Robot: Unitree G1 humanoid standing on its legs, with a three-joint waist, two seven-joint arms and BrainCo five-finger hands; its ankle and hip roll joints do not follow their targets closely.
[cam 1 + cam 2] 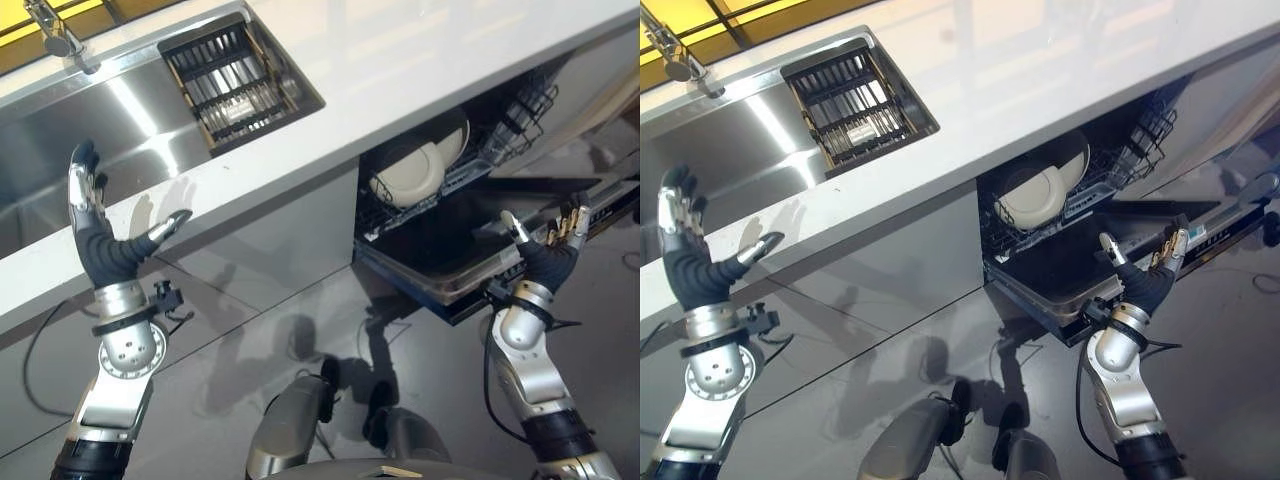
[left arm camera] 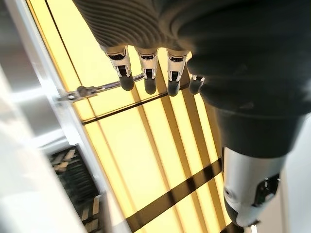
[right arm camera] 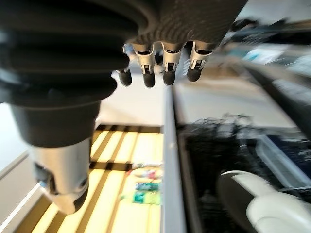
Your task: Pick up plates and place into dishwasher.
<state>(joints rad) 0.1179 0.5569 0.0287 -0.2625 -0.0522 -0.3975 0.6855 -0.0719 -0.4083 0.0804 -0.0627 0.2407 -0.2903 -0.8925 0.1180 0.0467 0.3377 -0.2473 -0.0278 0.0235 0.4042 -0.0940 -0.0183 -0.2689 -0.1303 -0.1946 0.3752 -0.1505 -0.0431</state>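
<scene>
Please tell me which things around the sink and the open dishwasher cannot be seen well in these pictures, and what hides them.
- Round cream plates in the black wire dishwasher rack: the long white countertop hides their tops, so no count.
- Steel sink basin: its near floor is hidden by the countertop's front edge.
- Chrome tap: cut off by the left eye view's top edge.
- Left hand and right hand are open, holding nothing.

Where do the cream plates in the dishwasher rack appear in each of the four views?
Left eye view: cream plates right of centre, under the counter.
Right eye view: just right of centre.
Left wrist view: not in it.
Right wrist view: lower right corner.
Shared landmark: the white counter edge directly above them.
</scene>
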